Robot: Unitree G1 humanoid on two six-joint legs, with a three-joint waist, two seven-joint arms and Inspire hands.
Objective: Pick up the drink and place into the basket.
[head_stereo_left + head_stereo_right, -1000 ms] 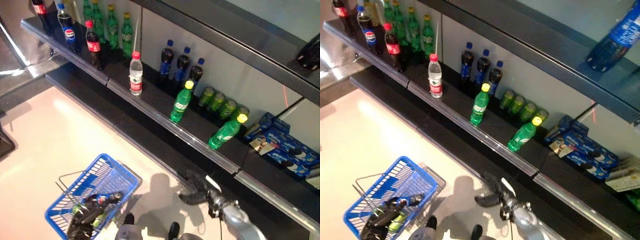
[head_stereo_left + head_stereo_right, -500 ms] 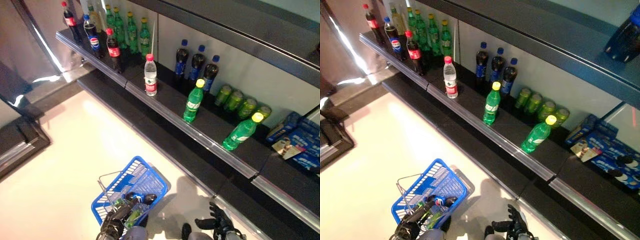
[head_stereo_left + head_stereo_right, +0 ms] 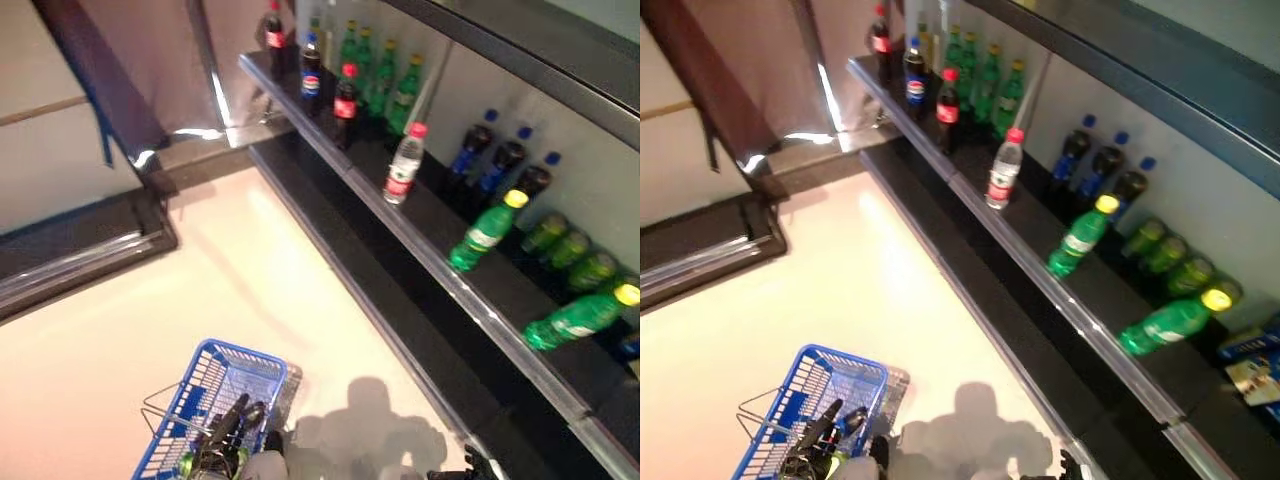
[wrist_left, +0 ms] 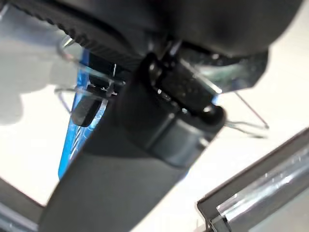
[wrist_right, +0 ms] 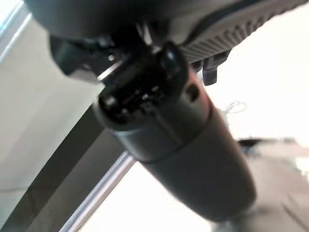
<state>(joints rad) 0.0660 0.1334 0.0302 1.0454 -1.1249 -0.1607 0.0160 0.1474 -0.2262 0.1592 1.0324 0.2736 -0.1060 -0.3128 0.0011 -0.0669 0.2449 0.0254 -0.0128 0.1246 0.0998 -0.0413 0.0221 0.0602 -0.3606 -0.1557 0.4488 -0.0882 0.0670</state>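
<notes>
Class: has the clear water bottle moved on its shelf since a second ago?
No. The water bottle still stands beside the three dark blue-capped bottles on the shelf; only the camera shifted.

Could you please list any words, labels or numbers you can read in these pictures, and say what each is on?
No text here can be read as words.
Clear bottle, red label: print too small.
Dark bottles, red and blue labels: too blurred.
Green bottles, labels: too blurred.
</notes>
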